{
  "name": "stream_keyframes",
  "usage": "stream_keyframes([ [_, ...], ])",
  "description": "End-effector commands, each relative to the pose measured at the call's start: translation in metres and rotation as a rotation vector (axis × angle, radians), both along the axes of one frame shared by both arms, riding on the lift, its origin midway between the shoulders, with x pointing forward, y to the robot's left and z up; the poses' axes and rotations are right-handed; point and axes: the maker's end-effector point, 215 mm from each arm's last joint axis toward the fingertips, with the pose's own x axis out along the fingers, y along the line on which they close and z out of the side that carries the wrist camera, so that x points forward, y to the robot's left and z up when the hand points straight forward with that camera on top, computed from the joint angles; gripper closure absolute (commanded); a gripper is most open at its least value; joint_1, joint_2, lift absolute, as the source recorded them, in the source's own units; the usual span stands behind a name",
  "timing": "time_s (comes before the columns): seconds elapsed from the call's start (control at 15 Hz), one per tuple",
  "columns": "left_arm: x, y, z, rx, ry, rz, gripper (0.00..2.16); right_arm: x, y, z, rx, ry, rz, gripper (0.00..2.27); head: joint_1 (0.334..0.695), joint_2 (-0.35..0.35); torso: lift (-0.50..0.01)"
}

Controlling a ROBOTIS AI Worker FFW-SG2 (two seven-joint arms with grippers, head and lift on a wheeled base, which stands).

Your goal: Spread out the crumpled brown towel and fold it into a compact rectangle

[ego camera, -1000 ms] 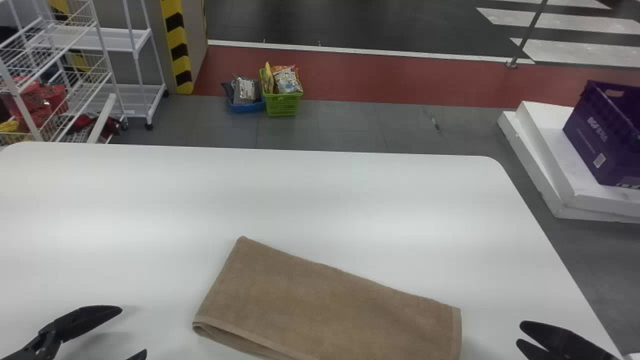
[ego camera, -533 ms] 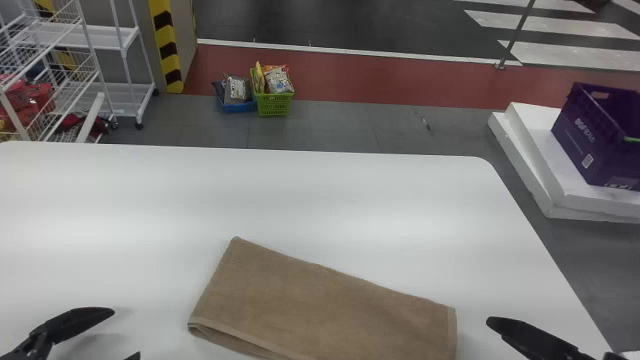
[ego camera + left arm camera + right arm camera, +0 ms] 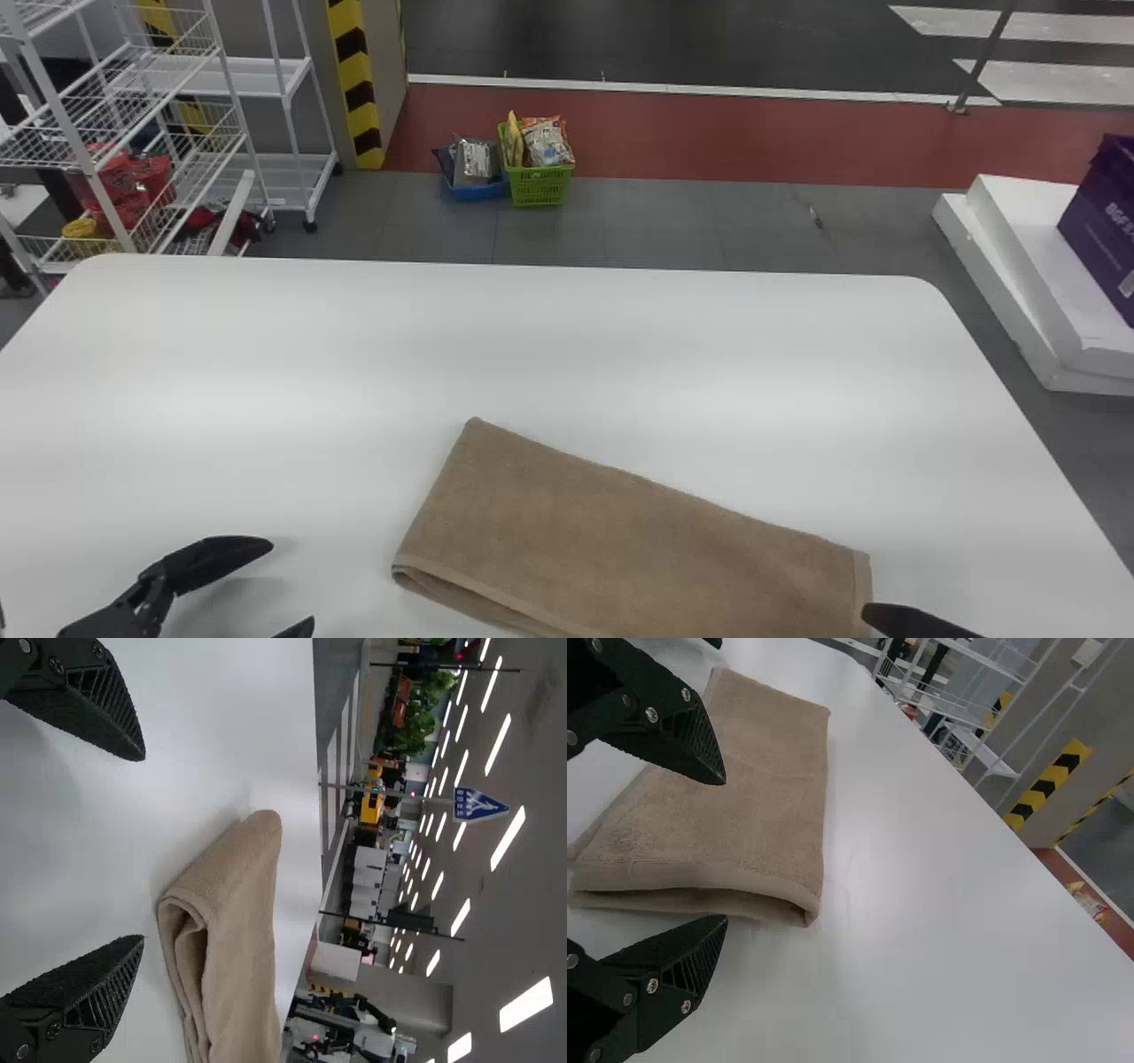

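Towel [image 3: 638, 532] part-folded, well in from far edge of tabletop [image 3: 532, 346]. L end effector [image 3: 143, 849] spread, beside it; R end effector [image 3: 726, 850] spread at R end. Prob. best: pinch all layers, fold R-to-L, corners matched.

White wire-mesh shelving rack [image 3: 133, 115] on L, next to grey pillar w/ yellow-and-black hazard stripes [image 3: 357, 89]. Dark grey tiled floor [image 3: 656, 226], brick-red floor strip [image 3: 709, 133] beyond; bright white ceiling strip lights [image 3: 525, 1004] overhead.
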Motion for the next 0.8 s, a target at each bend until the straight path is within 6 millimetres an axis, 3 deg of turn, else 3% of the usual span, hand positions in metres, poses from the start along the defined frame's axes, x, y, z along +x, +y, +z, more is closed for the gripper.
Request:
stream_keyframes([
  [0.0,0.0,0.001,0.0,0.004,-0.008,-0.003,0.09,-0.004,0.003,-0.009,0.009,0.025,0.003,0.34,0.695,-0.059,-0.127],
  [0.4,-0.002,0.002,-0.002,0.005,-0.005,-0.003,0.09,0.001,0.019,-0.034,0.019,0.081,0.027,0.39,0.695,-0.033,-0.127],
  [0.73,-0.002,0.002,-0.003,0.004,-0.002,-0.002,0.09,0.012,0.037,-0.034,0.024,0.076,0.062,0.47,0.695,-0.009,-0.127],
])
